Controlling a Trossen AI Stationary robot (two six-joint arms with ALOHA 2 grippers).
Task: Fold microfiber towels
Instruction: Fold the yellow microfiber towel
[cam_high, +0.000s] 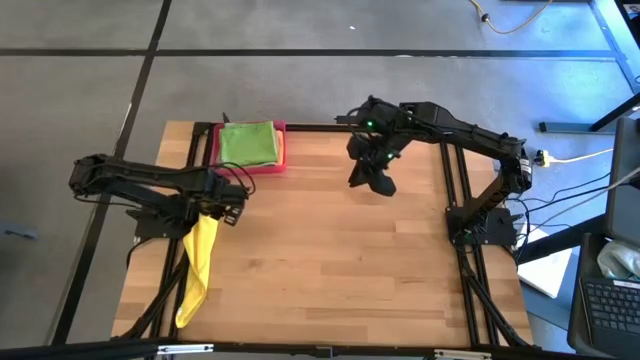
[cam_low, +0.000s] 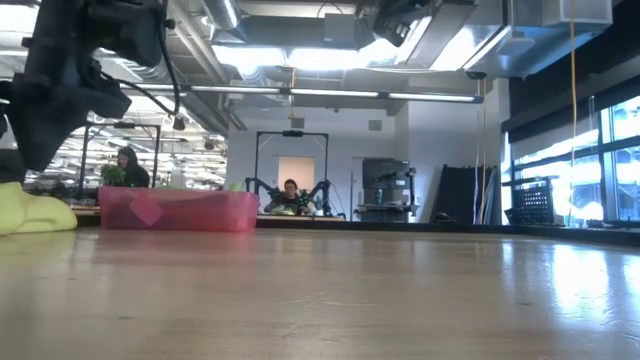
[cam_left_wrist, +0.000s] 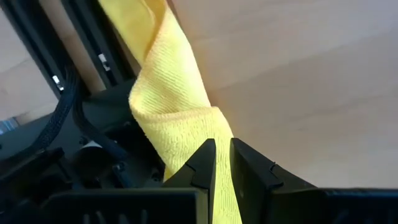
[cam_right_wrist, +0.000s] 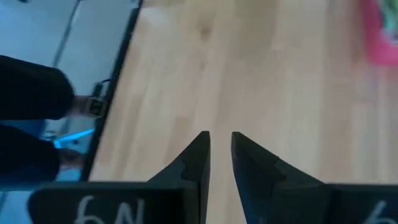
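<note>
High view: my left tool (cam_high: 212, 205) sits at the left edge of the bench (cam_high: 330, 260), over the top end of a yellow towel (cam_high: 197, 268). The towel lies under the tool and trails toward the near bench edge, long axis running near-to-far, bunched into a rope rather than spread. My right tool (cam_high: 372, 175) hovers over the far middle of the bench, well apart from the towel, so the left arm is the nearer one by far. Just beyond my left tool, a pink-red tray (cam_high: 280, 158) holds a green towel (cam_high: 247, 143), folded flat.

Low view: the tray (cam_low: 178, 210) stands at the far left, and a yellow-green lump of cloth (cam_low: 30, 213) lies beside it. One dark arm hangs in above that cloth. People sit in the room behind, off the bench.

Left wrist view: left tool (cam_left_wrist: 221, 163) narrow, jaws closed above the yellow towel (cam_left_wrist: 171, 93), which twists away over the arm's base frame.

Right wrist view: right tool (cam_right_wrist: 219, 155) narrow, nothing between the jaws, bare bench (cam_right_wrist: 249, 74) ahead.

Judgement: the towel needs dragging out onto open bench and flattening. The frame rails beside my left tool could snag it.
</note>
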